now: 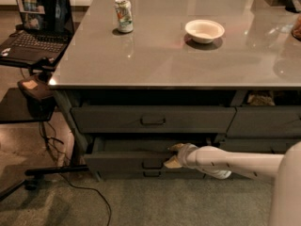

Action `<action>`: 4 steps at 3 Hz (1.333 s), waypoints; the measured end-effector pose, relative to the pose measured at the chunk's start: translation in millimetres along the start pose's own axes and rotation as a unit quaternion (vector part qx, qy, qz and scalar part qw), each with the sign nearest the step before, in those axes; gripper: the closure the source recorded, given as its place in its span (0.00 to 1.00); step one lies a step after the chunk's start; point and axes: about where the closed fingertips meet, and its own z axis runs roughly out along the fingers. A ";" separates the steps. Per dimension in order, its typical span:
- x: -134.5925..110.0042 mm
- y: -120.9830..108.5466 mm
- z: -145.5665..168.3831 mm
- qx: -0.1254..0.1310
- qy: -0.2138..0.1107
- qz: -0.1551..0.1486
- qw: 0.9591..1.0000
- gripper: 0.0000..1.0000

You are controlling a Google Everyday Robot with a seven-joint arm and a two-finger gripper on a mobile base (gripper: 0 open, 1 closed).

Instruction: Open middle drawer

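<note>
One gripper sits at the partly open middle drawer, just right of its handle; grip unclear.

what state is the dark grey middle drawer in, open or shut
Partly open: the dark grey middle drawer juts forward of the taller drawer above, its inside showing. The gripper is at its front.

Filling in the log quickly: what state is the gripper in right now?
Gripper: at the front edge of the middle drawer, beside its handle; open or closed cannot be told.
</note>
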 end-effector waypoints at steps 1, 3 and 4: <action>2.8 7.5 -8.0 0.000 0.000 0.003 1.000 1.00; 9.1 18.2 -12.4 0.001 -0.004 0.005 1.000 1.00; 5.8 16.5 -15.9 0.001 -0.004 0.005 1.000 1.00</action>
